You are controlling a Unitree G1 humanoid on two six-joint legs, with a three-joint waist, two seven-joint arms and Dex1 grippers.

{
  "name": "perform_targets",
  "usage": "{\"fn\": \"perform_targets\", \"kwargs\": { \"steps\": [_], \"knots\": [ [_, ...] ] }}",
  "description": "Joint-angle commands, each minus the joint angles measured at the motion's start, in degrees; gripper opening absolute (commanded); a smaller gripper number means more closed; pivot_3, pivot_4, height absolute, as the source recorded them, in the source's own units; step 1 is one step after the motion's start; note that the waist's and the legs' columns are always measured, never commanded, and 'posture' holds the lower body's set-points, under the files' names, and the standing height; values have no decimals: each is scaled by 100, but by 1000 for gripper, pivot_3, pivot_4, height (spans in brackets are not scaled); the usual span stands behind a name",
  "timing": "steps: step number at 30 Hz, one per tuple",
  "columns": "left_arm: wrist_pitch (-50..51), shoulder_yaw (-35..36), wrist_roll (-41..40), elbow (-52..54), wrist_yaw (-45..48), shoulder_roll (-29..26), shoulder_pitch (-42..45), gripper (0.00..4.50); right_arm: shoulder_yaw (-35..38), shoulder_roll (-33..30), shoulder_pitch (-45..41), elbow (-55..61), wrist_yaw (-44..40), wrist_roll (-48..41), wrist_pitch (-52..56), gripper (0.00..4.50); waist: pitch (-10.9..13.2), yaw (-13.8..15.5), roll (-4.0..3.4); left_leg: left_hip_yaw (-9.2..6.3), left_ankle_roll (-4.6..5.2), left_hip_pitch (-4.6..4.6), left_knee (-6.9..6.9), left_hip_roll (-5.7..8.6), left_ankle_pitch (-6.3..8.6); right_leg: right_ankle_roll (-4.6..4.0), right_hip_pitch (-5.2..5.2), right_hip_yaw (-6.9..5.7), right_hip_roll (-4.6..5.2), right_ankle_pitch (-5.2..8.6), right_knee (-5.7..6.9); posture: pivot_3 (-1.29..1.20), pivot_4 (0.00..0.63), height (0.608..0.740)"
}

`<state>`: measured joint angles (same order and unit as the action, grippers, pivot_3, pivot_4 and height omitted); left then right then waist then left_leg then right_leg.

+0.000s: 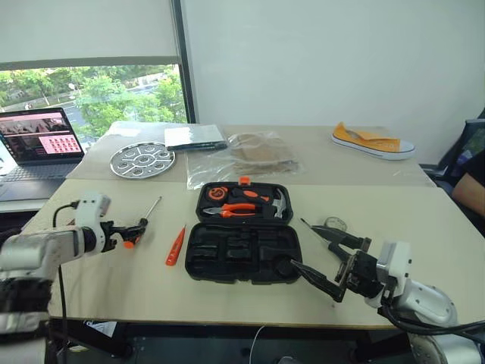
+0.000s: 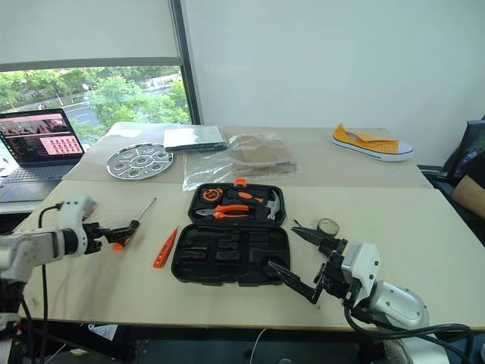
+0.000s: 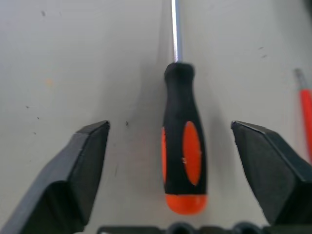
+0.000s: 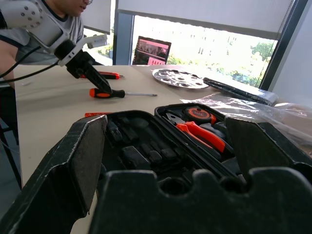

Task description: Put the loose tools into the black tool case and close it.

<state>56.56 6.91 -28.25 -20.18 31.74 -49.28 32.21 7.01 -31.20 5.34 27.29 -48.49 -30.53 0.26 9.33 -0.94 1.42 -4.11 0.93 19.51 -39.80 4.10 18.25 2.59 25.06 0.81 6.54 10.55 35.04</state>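
The right gripper (image 1: 322, 258) hung fingers apart beside the open black tool case (image 1: 242, 231), while the left gripper (image 3: 170, 146), fingers apart, straddled the screwdriver (image 3: 182, 146) on the surface (image 1: 136, 284), best pinched mid-handle.

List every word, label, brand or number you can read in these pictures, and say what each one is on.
No text can be read anywhere.
laptop: its screen shows pink panels with marks too small to read.
tape measure in the black tool case: its round face is too blurred to read.
yellow shoe: no legible marking.
screwdriver: its handle bears no readable print.
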Motion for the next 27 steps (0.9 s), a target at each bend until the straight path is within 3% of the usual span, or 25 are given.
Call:
{"fn": "perform_targets", "kwargs": {
  "steps": [1, 5, 9, 12, 16, 21, 27],
  "knots": [
    [-151, -43, 166, -227, 324, 12, 189, 2438, 181, -5, 154, 150, 3, -27, -123, 4500, 0, 19, 0, 1, 1, 4, 0, 0, 1, 0, 3, 0, 1, 0, -1, 0, 150, 740],
    [-762, 232, 101, -509, 895, -9, 404, 983, 307, -22, 392, 191, -18, -10, -207, 4500, 0, 29, 0, 0, 2, 18, -1, -1, 2, 0, 10, -2, 0, 0, -1, 0, 150, 740],
    [-2374, 282, -106, -94, 2685, -59, 374, 926, 525, -96, 653, 203, -84, -16, -294, 4500, 2, 48, 3, 0, 2, 34, -9, -1, 2, 0, 18, -5, 1, 0, -3, 0, 150, 740],
    [-3166, -338, 22, 400, 4089, 34, 598, 926, 845, -231, 958, 200, -225, -72, -341, 4500, 2, 82, 3, 1, 2, 42, -11, -1, 2, 0, 18, -7, 4, 0, -8, 0, 150, 740],
    [-3723, -1303, 542, 560, 4947, 386, 1144, 926, 1115, -499, 1375, 79, -560, -76, -326, 4500, 0, 140, 1, 8, 11, 40, -18, 2, 7, 1, 8, -4, 4, 0, -10, 0, 150, 740],
    [-5051, -2605, 2163, -228, 4914, 945, 1755, 926, 1400, -405, 1637, -55, -547, -84, -417, 4500, 1, 114, 2, 26, 55, 40, -34, 3, 30, 1, 2, 6, -4, 0, -12, 0, 150, 740],
    [-5607, -2906, 2945, -1211, 4509, 1373, 2108, 926, 1472, -206, 1814, 112, -408, -65, -526, 4500, 3, 14, 5, 48, 68, 38, -44, -4, 37, 1, 5, 18, -14, 0, -5, 0, 150, 740]
  ]
}}
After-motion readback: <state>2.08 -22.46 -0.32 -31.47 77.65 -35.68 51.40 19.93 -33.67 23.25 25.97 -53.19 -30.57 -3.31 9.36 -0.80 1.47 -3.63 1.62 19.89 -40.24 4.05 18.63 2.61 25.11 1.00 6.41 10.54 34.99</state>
